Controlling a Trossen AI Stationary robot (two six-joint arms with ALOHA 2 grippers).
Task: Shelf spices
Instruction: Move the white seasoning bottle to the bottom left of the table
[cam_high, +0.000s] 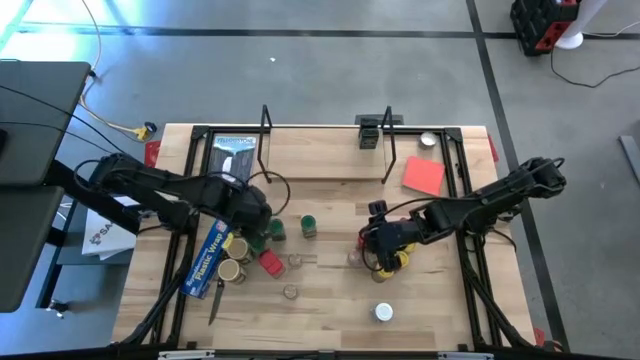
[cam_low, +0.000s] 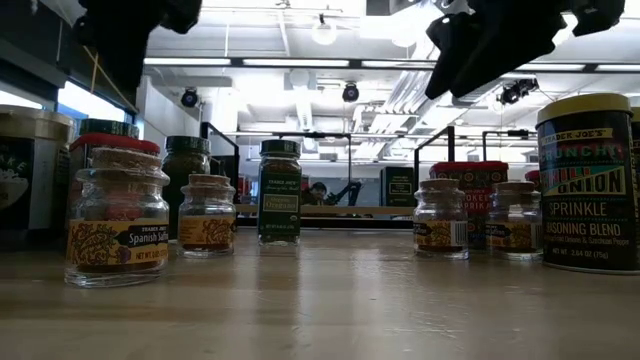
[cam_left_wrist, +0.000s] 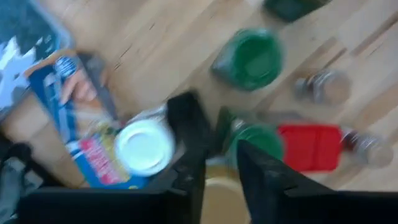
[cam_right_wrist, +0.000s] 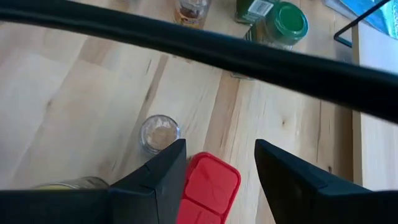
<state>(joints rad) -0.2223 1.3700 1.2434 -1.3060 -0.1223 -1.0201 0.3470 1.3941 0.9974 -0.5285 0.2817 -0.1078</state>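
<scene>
Clearly legible in the low view, a clear jar (cam_low: 117, 222) reads "Spanish Saffron" and a yellow-lidded tin (cam_low: 587, 185) reads "Trader Joe's… Onion Sprinkle Seasoning Blend". Over the left cluster, the left gripper (cam_left_wrist: 214, 163) has its fingers slightly parted above a green-lidded jar (cam_left_wrist: 254, 138), gripping nothing. Rightward, the right gripper (cam_right_wrist: 217, 177) is partly open above a red tin (cam_right_wrist: 207, 187), clear of it. Behind, the shelf (cam_high: 320, 150) looks bare of spices.

Blue plastic-wrap box (cam_high: 209, 257) and red sheet (cam_high: 424, 175) on table (cam_high: 440, 310).
</scene>
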